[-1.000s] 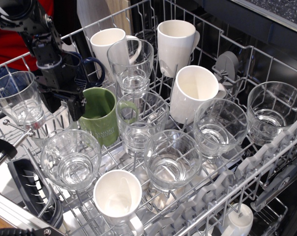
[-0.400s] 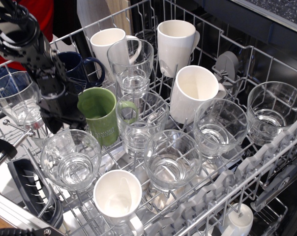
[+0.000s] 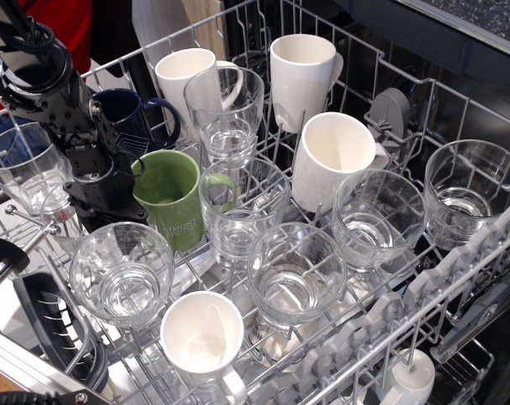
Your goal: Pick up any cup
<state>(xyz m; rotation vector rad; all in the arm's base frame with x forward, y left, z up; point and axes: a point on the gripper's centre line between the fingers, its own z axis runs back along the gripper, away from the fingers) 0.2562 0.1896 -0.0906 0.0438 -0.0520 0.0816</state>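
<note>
A green mug (image 3: 175, 198) stands in the dishwasher rack (image 3: 424, 278), left of centre. A navy mug (image 3: 132, 118) stands behind it. White mugs stand at the back left (image 3: 183, 76), the back middle (image 3: 301, 72), the centre right (image 3: 335, 156) and the front (image 3: 203, 337). My black gripper (image 3: 111, 201) hangs low against the green mug's left side, between it and a clear glass (image 3: 27, 169). Its fingertips are hidden down among the dishes, so I cannot see how the jaws stand.
Several clear glasses fill the rack: behind the green mug (image 3: 225, 105), right of it (image 3: 242, 207), at the front (image 3: 120, 270) (image 3: 295, 274) and at the right (image 3: 377, 219) (image 3: 473, 190). A black cutlery basket (image 3: 52, 325) sits at the front left.
My gripper has moved down, from over the green mug's left rim to beside it. More of the green mug's opening shows now.
</note>
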